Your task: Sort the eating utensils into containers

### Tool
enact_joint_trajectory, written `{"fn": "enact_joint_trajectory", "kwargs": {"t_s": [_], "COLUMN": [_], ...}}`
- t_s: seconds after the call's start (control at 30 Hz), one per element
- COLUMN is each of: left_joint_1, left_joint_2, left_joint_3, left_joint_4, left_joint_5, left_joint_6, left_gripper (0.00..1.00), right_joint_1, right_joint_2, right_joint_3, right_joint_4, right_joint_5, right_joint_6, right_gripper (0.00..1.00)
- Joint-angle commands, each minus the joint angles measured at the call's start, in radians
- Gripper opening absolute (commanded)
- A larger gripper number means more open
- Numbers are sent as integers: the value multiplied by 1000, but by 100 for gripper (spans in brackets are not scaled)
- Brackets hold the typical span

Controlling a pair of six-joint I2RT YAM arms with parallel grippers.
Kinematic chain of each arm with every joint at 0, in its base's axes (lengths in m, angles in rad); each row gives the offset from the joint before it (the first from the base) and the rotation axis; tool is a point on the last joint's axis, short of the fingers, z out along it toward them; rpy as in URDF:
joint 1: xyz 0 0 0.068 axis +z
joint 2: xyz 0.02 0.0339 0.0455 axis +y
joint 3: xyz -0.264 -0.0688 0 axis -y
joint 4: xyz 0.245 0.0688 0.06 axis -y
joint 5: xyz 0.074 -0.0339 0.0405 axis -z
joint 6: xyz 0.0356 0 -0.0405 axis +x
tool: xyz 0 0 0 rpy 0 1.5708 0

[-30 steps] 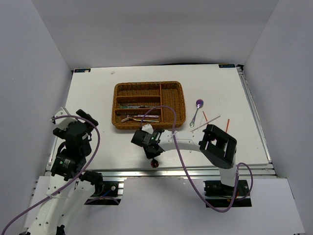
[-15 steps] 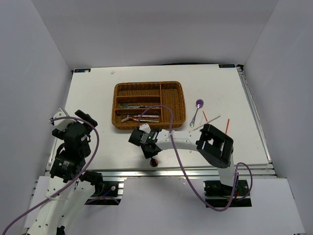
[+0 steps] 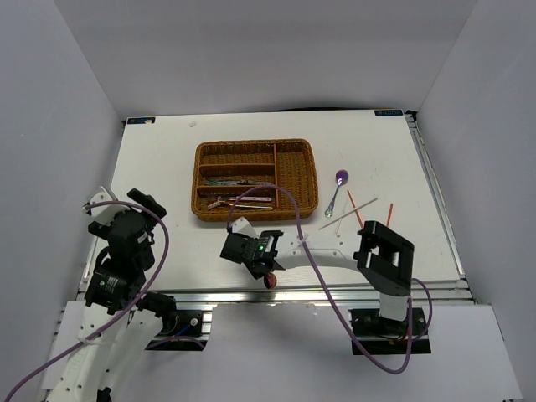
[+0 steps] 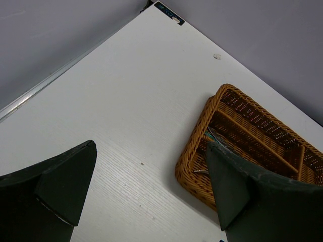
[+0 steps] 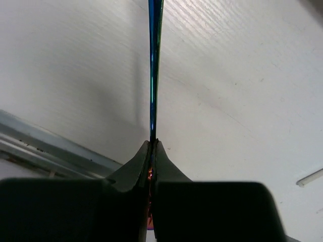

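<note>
My right gripper is pinched tight on the thin iridescent handle of the red-bowled spoon at the table's near edge, near the wicker tray; my left gripper hangs spread, empty; I should lift cleanly, then align the handle with a long slot.

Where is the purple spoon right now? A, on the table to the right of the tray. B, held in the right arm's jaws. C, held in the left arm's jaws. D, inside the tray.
A: the purple spoon lies flat on the table, just right of the tray and clear of both arms.
</note>
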Motion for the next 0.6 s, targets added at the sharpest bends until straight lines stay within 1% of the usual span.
{"fn": "enact_joint_trajectory", "kwargs": {"t_s": [0.0,0.1,0.2,0.23,0.27,0.3,0.33,0.37,0.4,0.47,0.5,0.53,0.57], "left_joint_1": [-4,-4,-4,-6,-4,-4,-6,-4,-4,-4,-4,-4,-4], "left_joint_2": [-4,-6,-20,-26,-41,-50,-56,-61,-66,-61,-53,-52,-50], "left_joint_3": [-5,0,3,3,3,0,-2,-3,-3,-3,-3,-2,-2], "left_joint_4": [-8,-16,-22,-25,-22,-19,-14,-13,-11,-13,-13,-13,-10], "left_joint_5": [0,-10,-26,-27,-30,-30,-29,-26,-24,-21,-17,-14,-9], "left_joint_6": [-2,-7,-15,-16,-16,-13,-12,-10,-7,-7,-7,-4,-2], "left_gripper": [98,98,98,98,98,98,98,98,98,98,98,98,98], "right_joint_1": [19,33,36,36,33,25,15,-19,-41,-105,-126,-148,-188], "right_joint_2": [-78,-121,-155,-162,-178,-184,-192,-195,-193,-178,-169,-140,-120], "right_joint_3": [-4,-22,-13,-6,1,-5,-9,-10,4,43,98,134,171], "right_joint_4": [18,88,120,149,176,212,293,327,355,392,397,395,391], "right_joint_5": [53,75,125,163,182,196,202,193,182,130,109,61,46], "right_joint_6": [-68,-146,-252,-287,-377,-433,-486,-537,-630,-715,-797,-839,-882], "right_gripper": [0,0,0,0,0,0,0,0,0,0,0,0,0]}}
